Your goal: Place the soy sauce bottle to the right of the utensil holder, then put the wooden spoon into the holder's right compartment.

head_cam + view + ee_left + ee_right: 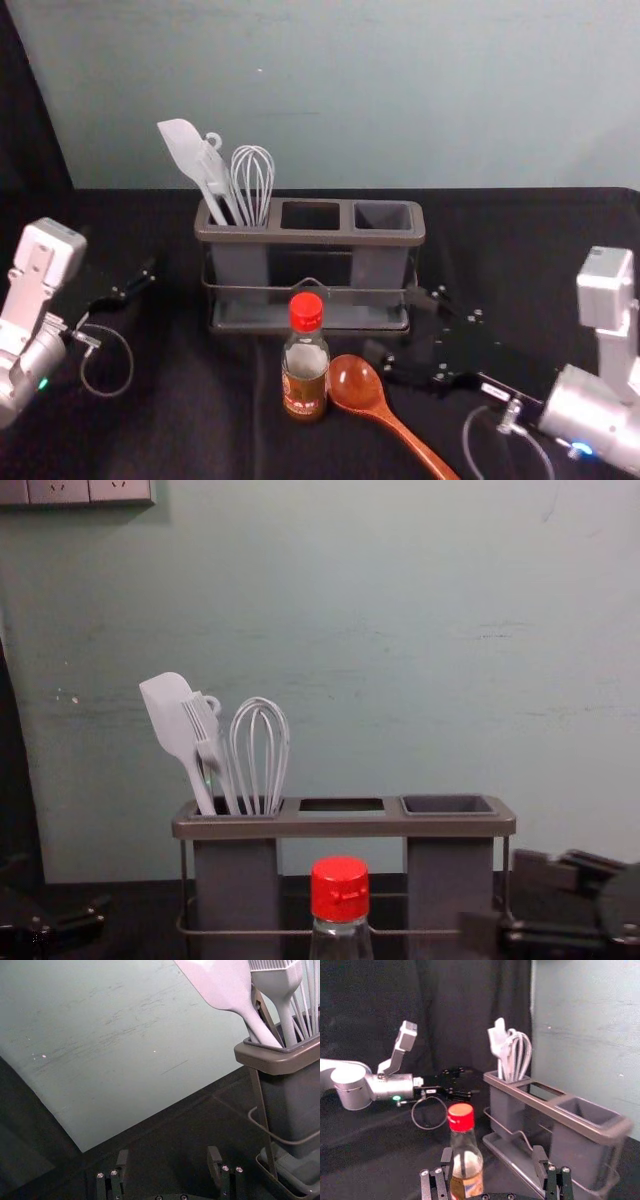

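Note:
The red-capped soy sauce bottle (305, 375) stands upright in front of the grey utensil holder (310, 237). Beside its base, the wooden spoon (357, 384) lies with its handle toward the near right. My right gripper (396, 325) is right of the bottle, near the holder's front right corner, open and holding nothing. In the right wrist view, the bottle (465, 1160) is beyond one finger of the right gripper (494, 1161). My left gripper (122, 272) is idle left of the holder; the left wrist view shows the left gripper (168, 1161) open. The holder's right compartment (449, 805) is empty.
A white spatula (170, 720), a brush (205, 725) and a whisk (260, 750) stand in the holder's left compartment. Behind the dark-covered table (150, 420) rises a pale wall (450, 90). A socket panel (85, 490) is high on that wall.

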Tool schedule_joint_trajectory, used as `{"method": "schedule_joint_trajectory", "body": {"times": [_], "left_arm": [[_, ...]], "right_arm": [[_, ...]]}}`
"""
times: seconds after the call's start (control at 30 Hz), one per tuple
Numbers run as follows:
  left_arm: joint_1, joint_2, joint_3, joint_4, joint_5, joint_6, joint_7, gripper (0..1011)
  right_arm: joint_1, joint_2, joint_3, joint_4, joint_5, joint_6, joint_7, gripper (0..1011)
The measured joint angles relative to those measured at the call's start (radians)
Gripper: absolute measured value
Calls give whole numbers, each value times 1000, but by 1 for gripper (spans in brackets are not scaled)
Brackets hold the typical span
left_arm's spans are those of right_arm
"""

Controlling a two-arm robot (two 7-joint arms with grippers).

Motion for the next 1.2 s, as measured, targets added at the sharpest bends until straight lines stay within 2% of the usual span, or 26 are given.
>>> {"method": "schedule_joint_trajectory", "body": {"times": [0.17,0.6,1.2], "left_arm": [[0,0,0,0,0,0,0,1012],[0,0,0,0,0,0,0,1012],[0,0,0,0,0,0,0,1011]], "right_arm": [[51,-33,-36,12,-37,39,23,1003],[122,-82,-94,33,-65,85,53,1002],[202,-149,-153,101,-117,97,49,1002]]}}
